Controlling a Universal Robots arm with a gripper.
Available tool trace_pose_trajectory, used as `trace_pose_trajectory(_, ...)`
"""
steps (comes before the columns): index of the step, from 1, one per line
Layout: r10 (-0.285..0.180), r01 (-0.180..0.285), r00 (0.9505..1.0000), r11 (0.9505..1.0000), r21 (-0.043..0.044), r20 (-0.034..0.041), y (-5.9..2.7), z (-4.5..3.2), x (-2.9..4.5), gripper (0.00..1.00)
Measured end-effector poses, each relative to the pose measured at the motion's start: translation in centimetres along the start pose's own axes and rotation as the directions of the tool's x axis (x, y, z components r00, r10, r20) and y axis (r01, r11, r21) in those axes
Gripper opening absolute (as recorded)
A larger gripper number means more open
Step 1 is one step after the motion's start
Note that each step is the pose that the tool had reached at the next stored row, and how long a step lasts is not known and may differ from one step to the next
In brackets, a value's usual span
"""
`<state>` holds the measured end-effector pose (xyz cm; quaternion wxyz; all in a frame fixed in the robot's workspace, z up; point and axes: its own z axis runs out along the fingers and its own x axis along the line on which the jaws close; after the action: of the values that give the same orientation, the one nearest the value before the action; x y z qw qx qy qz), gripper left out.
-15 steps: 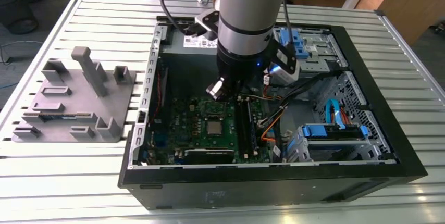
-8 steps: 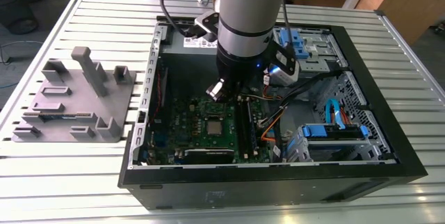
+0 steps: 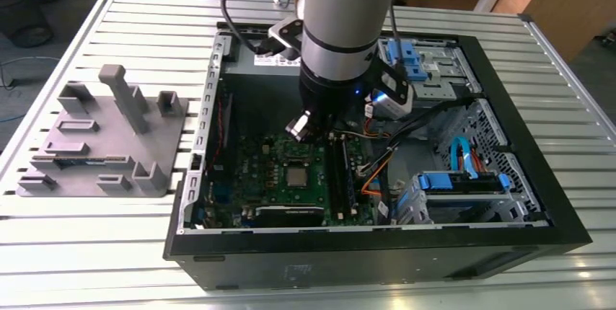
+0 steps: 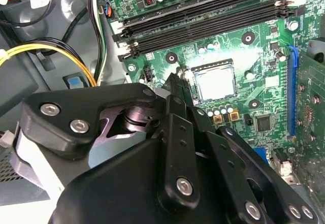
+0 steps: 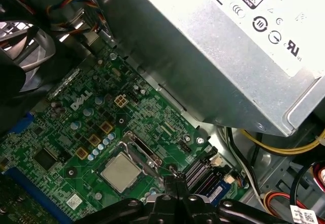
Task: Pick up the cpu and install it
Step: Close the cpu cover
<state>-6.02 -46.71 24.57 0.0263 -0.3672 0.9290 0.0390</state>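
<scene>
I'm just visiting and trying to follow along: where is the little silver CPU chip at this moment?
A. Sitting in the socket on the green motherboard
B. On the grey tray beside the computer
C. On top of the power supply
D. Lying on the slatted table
A. The cpu lies flat inside the socket frame on the motherboard, seen in both wrist views, with the gripper just beside it.

– How many computer cases [image 3: 539,202] are on the worktop [image 3: 86,252]?
– One, lid off, at the frame's centre and right, with one green motherboard [image 3: 288,180] inside.
– And chips?
– One cpu [image 3: 296,176], seated on the board at lower centre.
– Trays?
– One grey tray [image 3: 101,151] at left.
– Arms?
– One arm [image 3: 342,21], at top centre, carrying one hand [image 3: 300,128].
– Memory slots?
– Four long black ones [image 4: 203,18] in the second wrist view.
</scene>
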Motion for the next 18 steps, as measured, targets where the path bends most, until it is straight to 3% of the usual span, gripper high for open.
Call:
trace_pose_trajectory(5,-0.012,0.012,0.9999,0.9999,-0.0001,-0.0015,0.03,0.08,0.02,0.13)
trace_pose_trajectory(13,-0.039,0.04,0.9991,0.9992,0.0095,-0.0143,0.01,0.21,0.05,0.13)
trace_pose_trajectory(18,-0.054,0.054,0.9984,0.9985,0.0115,-0.0183,0.01,0.49,0.06,0.13)
